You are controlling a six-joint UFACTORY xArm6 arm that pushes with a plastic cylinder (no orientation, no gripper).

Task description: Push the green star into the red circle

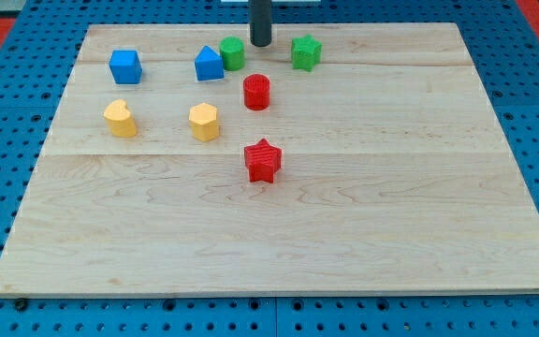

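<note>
The arm carries no gripper, only a dark rod, so there is nothing to open, close or hold. Its tip [261, 44] rests on the far part of the wooden board [279, 234], between the green circle [232, 53] just to its left and the green star [306, 52] a little to its right. It touches neither block, as far as the view shows.

The green star sits at the far edge of the board, right of centre. The red circle [256, 92] stands nearer and to the left of the star, almost straight below the tip in the view. The two are near each other but clearly apart.

The step in hand looks like the approach: the tip is not yet behind the star. To drive the star into the red circle, the push has to run toward the near left, so the tip needs to get round to the star's far right side (going past its far edge seems the cleaner route).

The other blocks lie away from that path: a blue cube [125, 66] and a blue house-shaped block [209, 64] at far left, a yellow heart [120, 118] and a yellow hexagon [204, 122] nearer, and a red star [263, 160] toward the middle.
</note>
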